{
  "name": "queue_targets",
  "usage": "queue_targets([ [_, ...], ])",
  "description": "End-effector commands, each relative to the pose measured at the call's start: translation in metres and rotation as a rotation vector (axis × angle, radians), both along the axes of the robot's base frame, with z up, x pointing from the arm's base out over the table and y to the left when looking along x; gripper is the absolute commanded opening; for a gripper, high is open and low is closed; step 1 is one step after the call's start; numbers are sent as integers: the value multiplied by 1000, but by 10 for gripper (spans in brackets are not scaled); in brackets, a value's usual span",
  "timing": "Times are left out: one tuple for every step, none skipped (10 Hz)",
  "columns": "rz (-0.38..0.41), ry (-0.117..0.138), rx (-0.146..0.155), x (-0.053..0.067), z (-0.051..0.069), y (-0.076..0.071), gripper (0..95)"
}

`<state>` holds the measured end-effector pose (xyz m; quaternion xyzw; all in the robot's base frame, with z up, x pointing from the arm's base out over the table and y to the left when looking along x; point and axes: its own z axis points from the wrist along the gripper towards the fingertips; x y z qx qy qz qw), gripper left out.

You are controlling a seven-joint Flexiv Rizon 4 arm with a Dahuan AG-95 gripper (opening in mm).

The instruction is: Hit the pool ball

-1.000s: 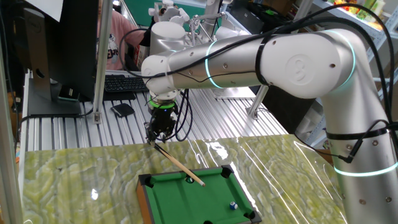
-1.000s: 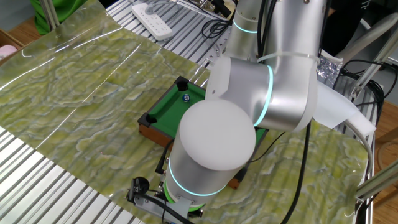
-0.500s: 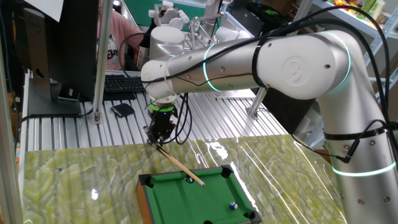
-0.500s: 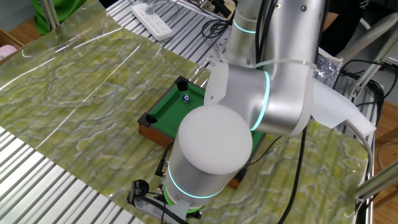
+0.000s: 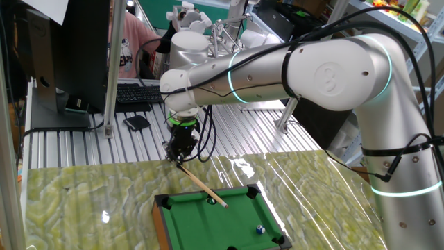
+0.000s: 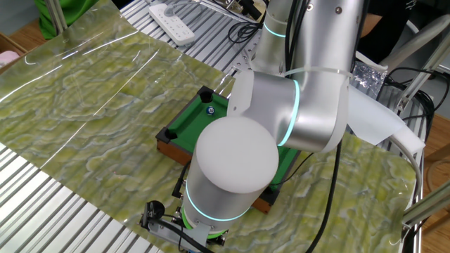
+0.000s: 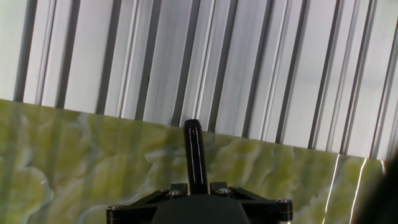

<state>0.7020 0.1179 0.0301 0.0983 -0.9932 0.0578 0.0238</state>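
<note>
A mini green pool table [image 5: 159, 223] lies on the marbled mat. The pool ball [image 5: 260, 228], tiny and blue with a white patch, rests near the table's front right corner; it shows as the pool ball [image 6: 209, 109] by the far corner in the other fixed view. My gripper [image 5: 177, 155] hangs beyond the table's far edge, shut on the butt of a wooden cue stick [image 5: 201, 185]. The cue slants down onto the felt, its tip far from the ball. In the hand view the dark cue butt [image 7: 194, 152] sticks out between the jaws of the gripper [image 7: 194, 186].
A dark side pocket lies close to the cue tip. Ribbed metal tabletop [image 5: 139, 142] stretches behind the mat, with a keyboard [image 5: 139, 92] and monitor beyond. My bulky elbow [image 6: 235, 158] hides much of the pool table in the other fixed view.
The jaws have closed on the cue butt. The wrist has shifted slightly to the right; the cue and the ball lie where they were.
</note>
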Motion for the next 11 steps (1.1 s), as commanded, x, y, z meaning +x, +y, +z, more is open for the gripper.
queue_targets([
  [0, 0, 1, 0, -1, 1, 380],
  [-3, -1, 0, -1, -2, 1, 380],
  [-4, -1, 0, -1, -3, 2, 380],
  [-5, -1, 0, -2, -4, 2, 380],
  [-7, -1, 0, -2, -5, 3, 380],
  [-10, -2, -1, -2, -7, 3, 380],
  [-10, -2, 0, -2, -7, 3, 380],
  [-10, -3, 1, -2, -8, 3, 190],
  [-9, -3, 2, -2, -9, 3, 190],
  [-7, -1, 2, -2, -9, 3, 190],
  [-6, -1, 2, -2, -9, 3, 0],
])
